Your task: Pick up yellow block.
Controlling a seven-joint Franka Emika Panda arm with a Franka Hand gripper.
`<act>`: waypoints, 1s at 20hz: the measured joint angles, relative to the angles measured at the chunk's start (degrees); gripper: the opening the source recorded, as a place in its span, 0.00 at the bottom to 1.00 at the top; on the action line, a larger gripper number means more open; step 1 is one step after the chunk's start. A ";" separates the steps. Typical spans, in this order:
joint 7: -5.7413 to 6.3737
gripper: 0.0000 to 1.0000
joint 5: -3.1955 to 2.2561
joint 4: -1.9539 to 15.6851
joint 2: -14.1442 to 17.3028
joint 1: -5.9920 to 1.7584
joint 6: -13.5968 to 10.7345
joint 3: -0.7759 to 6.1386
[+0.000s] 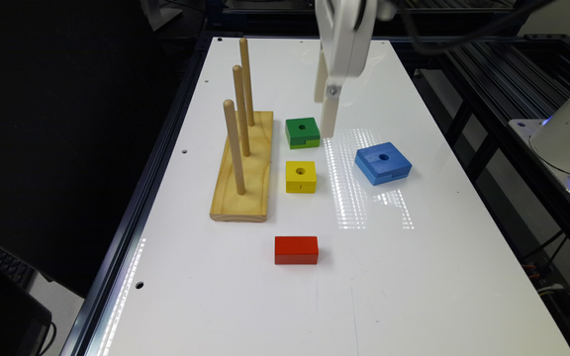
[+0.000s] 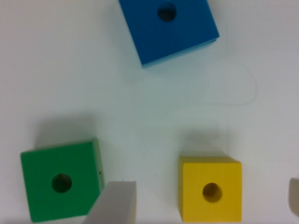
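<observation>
While the gripper (image 1: 325, 111) is hanging above the table (image 1: 438, 257), fingers spread wide and holding nothing, the yellow block (image 2: 210, 188) is lying between them. Judging by this, the arm is needing a straight descent, centring so neither finger clips the green block (image 2: 60, 184) beside it.

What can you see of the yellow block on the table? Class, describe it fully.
The yellow block is a small, bright yellow square piece, seemingly painted wood, with a round hole through its top. It lies flat on the white table, untouched, with bare table all round it. The wooden peg stand is on the exterior view's left of it, the green block beyond it, the red block nearer the camera.
</observation>
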 joint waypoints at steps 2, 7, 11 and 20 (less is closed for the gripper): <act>0.00 1.00 -0.01 0.16 1.06 -0.04 0.88 0.00; 0.00 1.00 -0.01 0.88 1.17 -0.07 0.84 0.00; 0.00 1.00 -0.01 1.27 1.18 -0.08 0.82 0.00; 0.00 1.00 -0.11 1.53 5.78 -0.09 4.34 -0.06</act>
